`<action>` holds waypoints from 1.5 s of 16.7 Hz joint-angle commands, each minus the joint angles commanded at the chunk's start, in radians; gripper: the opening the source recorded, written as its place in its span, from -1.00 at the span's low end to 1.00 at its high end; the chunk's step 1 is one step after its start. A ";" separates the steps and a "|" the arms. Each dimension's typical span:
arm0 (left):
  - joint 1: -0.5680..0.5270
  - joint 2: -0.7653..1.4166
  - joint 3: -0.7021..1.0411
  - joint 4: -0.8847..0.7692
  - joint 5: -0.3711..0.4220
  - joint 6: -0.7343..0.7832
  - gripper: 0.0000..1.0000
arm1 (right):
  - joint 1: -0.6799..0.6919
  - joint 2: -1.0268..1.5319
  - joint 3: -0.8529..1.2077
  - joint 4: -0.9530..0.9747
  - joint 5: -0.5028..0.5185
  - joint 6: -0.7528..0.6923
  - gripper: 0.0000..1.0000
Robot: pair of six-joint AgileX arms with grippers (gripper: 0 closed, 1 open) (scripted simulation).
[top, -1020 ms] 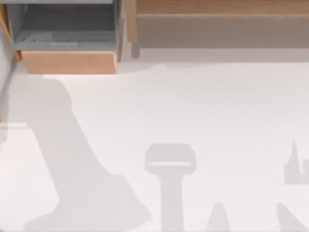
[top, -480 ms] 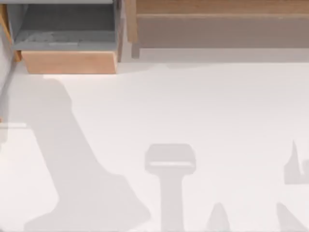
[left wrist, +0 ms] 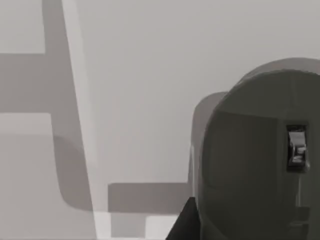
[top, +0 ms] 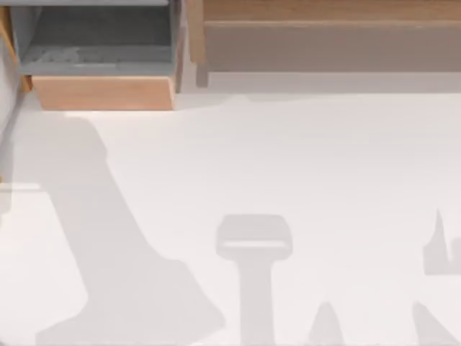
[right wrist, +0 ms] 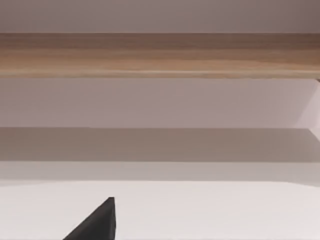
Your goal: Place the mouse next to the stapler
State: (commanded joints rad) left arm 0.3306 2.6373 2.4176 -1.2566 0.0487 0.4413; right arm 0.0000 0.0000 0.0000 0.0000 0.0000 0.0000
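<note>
Nothing has shifted in the top view over the last second: the white worktop (top: 302, 166) and the shadows on it look the same as before, so whatever motion is under way is slow or paused.

At that view's upper left a wooden drawer (top: 101, 92) stands pulled open, its grey inside exposed, and a long wooden ledge (top: 324, 11) runs along the far edge.

In the left wrist view a rounded grey body with a small wheel set into it, which I take to be the mouse (left wrist: 250, 165), lies on the worktop close under the camera. A dark tip of the left gripper (left wrist: 184, 222) sits just beside it, which suggests an approach for a grasp; whether that gripper is open, closed or already holding the mouse I cannot tell.

The right wrist view faces the wooden ledge (right wrist: 160, 55) across bare worktop, with a dark tip of the right gripper (right wrist: 97, 222) at the edge. That arm looks parked, and its open or closed state cannot be told either.
</note>
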 joint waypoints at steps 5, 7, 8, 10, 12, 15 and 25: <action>0.000 0.000 0.000 0.000 0.000 0.000 -1.00 | 0.000 0.000 0.000 0.000 0.000 0.000 1.00; 0.003 -0.001 0.000 0.000 0.000 0.002 -1.00 | 0.000 0.000 0.000 0.000 0.000 0.000 1.00; 0.004 -0.009 0.001 -0.002 -0.001 -0.001 -1.00 | 0.000 0.000 0.000 0.000 0.000 0.000 1.00; 0.008 -0.044 -0.011 -0.008 -0.002 -0.017 -1.00 | 0.000 0.000 0.000 0.000 0.000 0.000 1.00; 0.011 -0.100 -0.050 -0.008 -0.006 -0.047 -1.00 | 0.000 0.000 0.000 0.000 0.000 0.000 1.00; 0.001 -0.220 -0.134 0.018 -0.019 -0.109 -1.00 | 0.000 0.000 0.000 0.000 0.000 0.000 1.00; -0.256 -0.752 -0.646 0.193 -0.067 -0.411 -1.00 | 0.000 0.000 0.000 0.000 0.000 0.000 1.00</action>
State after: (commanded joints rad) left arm 0.0744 1.8857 1.7716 -1.0635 -0.0183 0.0306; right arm 0.0000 0.0000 0.0000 0.0000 0.0000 0.0000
